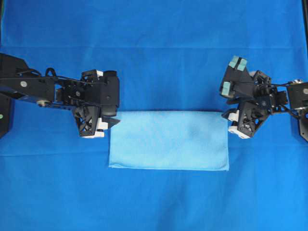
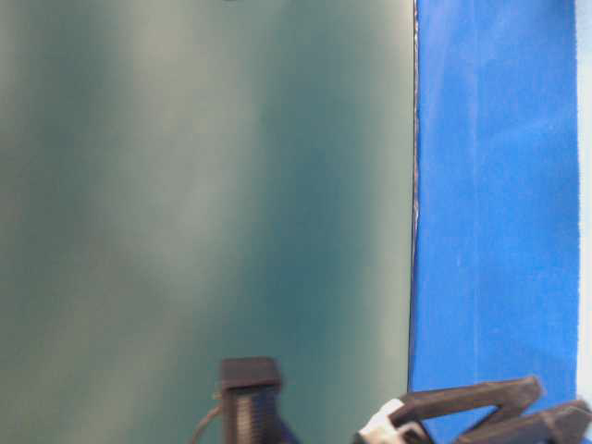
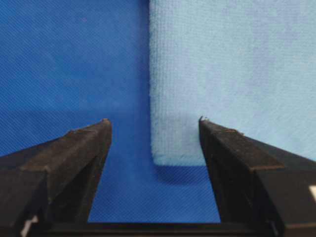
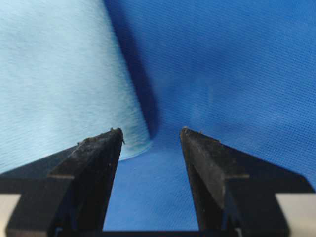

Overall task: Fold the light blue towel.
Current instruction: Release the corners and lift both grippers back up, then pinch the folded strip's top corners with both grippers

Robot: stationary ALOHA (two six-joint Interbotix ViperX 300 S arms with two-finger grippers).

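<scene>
And here it is: the thin, pale sky-blue microfibre towel [image 1: 169,140] lies flat in a wide rectangle at the middle of the surface, on the saturated royal-blue table covering [image 1: 154,48]. Its edges look tidy and square from overhead.

On the left, the left tool [image 1: 107,124] hangs just by the towel's upper left corner. From its own wrist camera the left tool [image 3: 154,129] stands spread wide, nothing between the black fingers [image 3: 84,148], and a corner of the towel [image 3: 232,74] sits in the gap, one finger over the cloth, the other over bare covering [image 3: 69,59].

Over on the right, the right tool [image 1: 233,121] sits at the towel's upper right corner. Its wrist view shows the right tool [image 4: 150,136] also spread and holding nothing, with the towel's corner [image 4: 59,74] lying flat just by the left-hand finger [image 4: 96,158].

The table-level view is mostly a blurred teal-grey panel [image 2: 203,185], with a strip of blue covering [image 2: 499,185] beside it.
</scene>
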